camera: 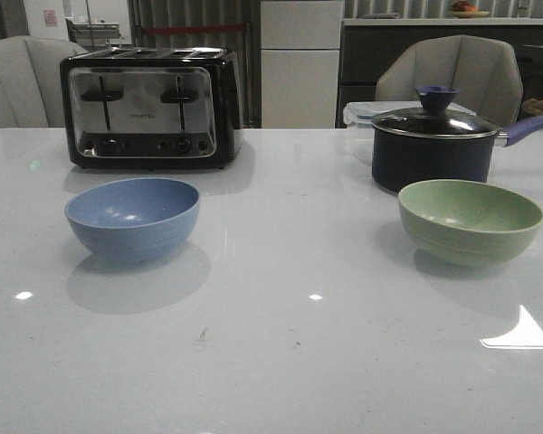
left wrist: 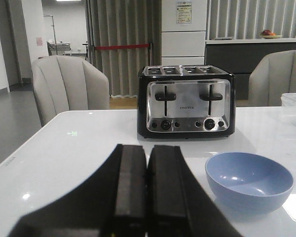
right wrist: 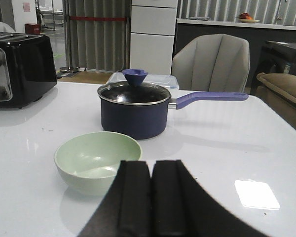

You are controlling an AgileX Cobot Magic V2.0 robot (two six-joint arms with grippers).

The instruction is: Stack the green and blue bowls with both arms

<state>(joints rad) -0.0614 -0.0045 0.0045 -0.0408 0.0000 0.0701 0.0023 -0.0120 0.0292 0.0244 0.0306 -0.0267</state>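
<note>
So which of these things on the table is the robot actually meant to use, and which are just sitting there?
For the job: blue bowl, green bowl, left gripper and right gripper, both with jaws shut.

Just lying about: toaster, lidded saucepan, clear plastic container behind it.

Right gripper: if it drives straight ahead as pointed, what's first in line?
Probably the green bowl, just ahead of the shut right gripper, slightly off-centre; the saucepan sits behind it. Depth is unclear.

Matte bowls (camera: 133, 217) (camera: 470, 220) on glossy table (camera: 281, 344) (chrome-faced toaster (camera: 151, 107))
</note>
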